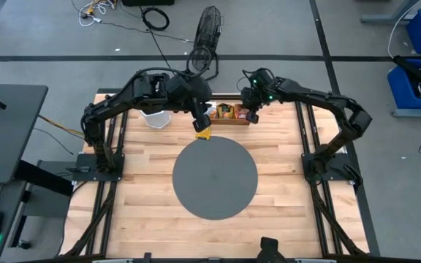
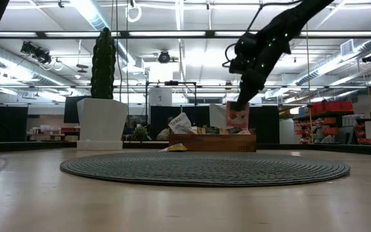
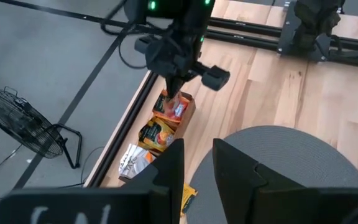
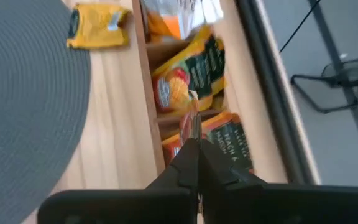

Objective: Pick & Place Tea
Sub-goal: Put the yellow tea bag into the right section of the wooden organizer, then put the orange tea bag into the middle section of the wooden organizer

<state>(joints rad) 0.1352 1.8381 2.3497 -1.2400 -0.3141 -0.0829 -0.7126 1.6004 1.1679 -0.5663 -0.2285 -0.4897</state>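
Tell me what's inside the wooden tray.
The wooden tray holds upright tea sachets: white, yellow-and-dark, red-orange. The right gripper pinches one sachet's edge. The tray's floor is covered.

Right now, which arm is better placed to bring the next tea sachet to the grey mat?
The right gripper: it is already shut on a tea sachet above the wooden tray. The left gripper is open and empty near the grey mat.

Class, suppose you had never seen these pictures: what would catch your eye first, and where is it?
The right tool is shut on a red-orange tea sachet above the wooden tray at the table's far edge. A yellow sachet lies at the rim of the round grey mat, beneath the open left tool.
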